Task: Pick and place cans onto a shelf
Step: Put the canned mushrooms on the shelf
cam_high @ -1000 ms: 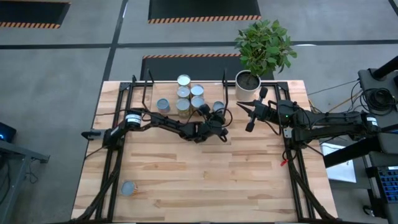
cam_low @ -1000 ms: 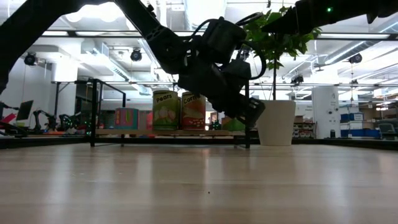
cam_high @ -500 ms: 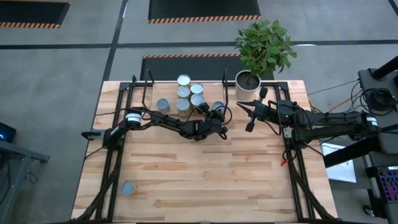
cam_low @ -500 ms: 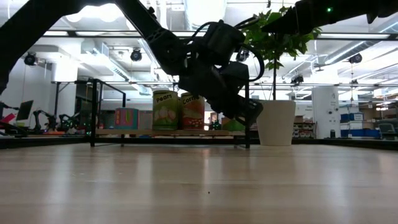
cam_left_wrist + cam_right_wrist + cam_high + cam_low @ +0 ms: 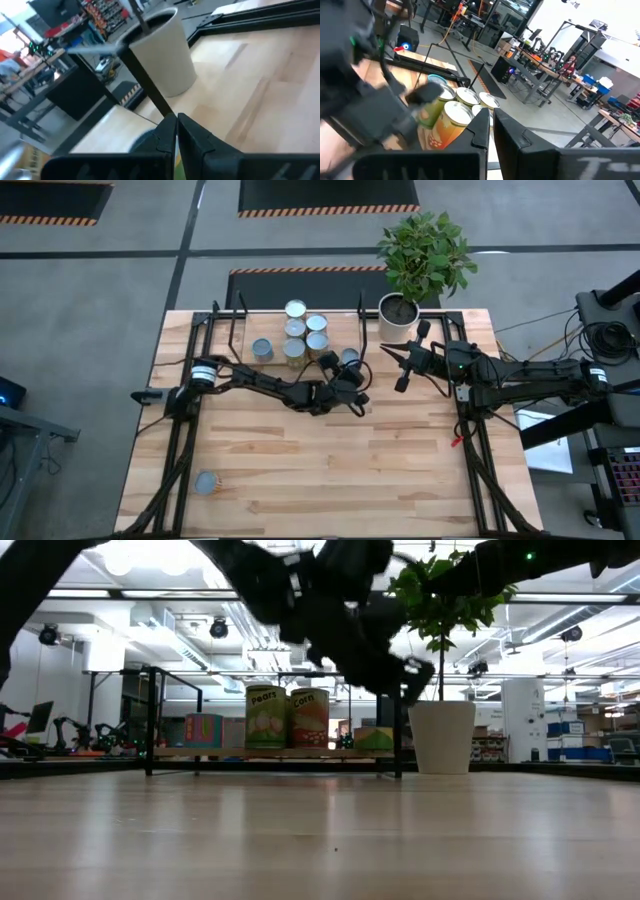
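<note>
Pale-blue round top marking a lone small tin can [image 5: 206, 481], upright on the light wooden table [image 5: 330, 470] near the front left corner, well apart from everything else. Seen as a full circle from above, so long axis judged vertical. About seven more small tins [image 5: 294, 328] grouped on the low black-rod shelf with a pale wooden board [image 5: 228, 330] along the far edge. From table height, labelled tins [image 5: 266, 717] standing side by side on the board.

Left gripper [image 5: 356, 396] raised above mid-table, just in front of the shelf's right end. Fingers [image 5: 170, 132] pressed together on nothing, pointing toward the white plant pot [image 5: 160, 55] at the far right. Lone can therefore behind those fingers: back along the left arm, past its base, toward the near edge. Probably calls for a full swing-round and spread fingers, then a grasp from above or from the side across the round body.

Right gripper [image 5: 388, 351] waiting beside the pot, raised, fingers [image 5: 482, 127] also pressed together and empty, aimed at the shelved tins. Farther from the lone can than the left one, with the table's diagonal between. Left arm judged the natural choice.

Possible trouble: elbow of the left arm sweeping close by the shelf's front tins while turning.
</note>
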`<state>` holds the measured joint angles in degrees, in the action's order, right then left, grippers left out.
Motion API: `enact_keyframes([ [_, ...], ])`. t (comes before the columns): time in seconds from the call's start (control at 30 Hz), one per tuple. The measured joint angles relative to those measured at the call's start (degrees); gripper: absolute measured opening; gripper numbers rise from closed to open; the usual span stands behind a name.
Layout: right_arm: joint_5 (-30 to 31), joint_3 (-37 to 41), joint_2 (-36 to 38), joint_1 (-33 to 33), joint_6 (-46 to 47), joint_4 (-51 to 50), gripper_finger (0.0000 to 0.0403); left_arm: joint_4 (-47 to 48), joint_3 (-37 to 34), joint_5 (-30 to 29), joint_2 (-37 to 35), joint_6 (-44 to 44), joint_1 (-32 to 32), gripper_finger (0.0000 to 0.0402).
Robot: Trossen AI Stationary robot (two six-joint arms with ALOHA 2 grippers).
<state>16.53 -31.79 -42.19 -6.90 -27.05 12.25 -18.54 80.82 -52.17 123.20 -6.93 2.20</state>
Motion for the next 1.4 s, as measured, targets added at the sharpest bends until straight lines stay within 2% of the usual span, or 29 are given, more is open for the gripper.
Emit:
enact_keyframes([
  [0.13,0.00,0.00,0.00,0.00,0.62,-0.02,0.0012,5.24,0.00,-3.46,-5.26,-3.45,2.03,0.0000],
  [0.2,0.00,0.00,0.00,0.00,1.63,0.00,0.0012,9.97,0.00,-6.47,-9.11,-4.41,3.18,0.0000],
  [0.27,-0.02,0.00,0.00,0.00,2.89,-0.05,0.0012,15.92,-0.91,-7.09,-13.88,-4.27,4.28,0.0000],
  [0.4,-0.02,-1.09,-0.55,0.00,5.96,-1.71,0.0009,19.09,-8.58,-2.55,-26.01,-4.11,6.91,0.0000],
  [0.5,-0.35,-4.91,-2.83,0.01,9.83,-7.09,0.0009,15.77,-17.11,5.56,-35.83,-4.28,8.85,0.0000],
  [0.53,-0.52,-6.45,-4.42,0.10,11.15,-8.88,0.0009,13.83,-19.91,7.58,-38.72,-3.65,9.45,0.0000],
  [0.67,-1.29,-12.77,-12.60,1.47,13.58,-15.17,0.0009,6.33,-29.60,8.17,-47.70,-3.05,11.26,0.0000],
  [0.8,-1.57,-21.13,-22.02,2.94,13.76,-23.79,0.0009,3.73,-34.90,8.18,-55.07,-5.08,12.32,0.0000],
  [1.03,-1.91,-46.15,-39.77,1.53,18.94,-54.09,0.0008,3.76,-38.66,8.19,-64.19,-6.86,12.34,0.0000],
  [1.13,-4.66,-56.10,-47.36,-0.06,16.62,-67.62,0.0008,4.04,-40.20,8.20,-67.18,-7.26,12.39,0.0000],
  [1.27,-7.41,-64.51,-55.57,-2.52,10.19,-78.26,0.0008,4.12,-42.05,8.22,-70.42,-7.35,12.39,0.0000],
  [1.4,-7.46,-67.10,-60.10,-3.93,3.41,-79.33,0.0008,4.12,-43.15,8.20,-72.91,-7.18,12.54,0.0000],
])
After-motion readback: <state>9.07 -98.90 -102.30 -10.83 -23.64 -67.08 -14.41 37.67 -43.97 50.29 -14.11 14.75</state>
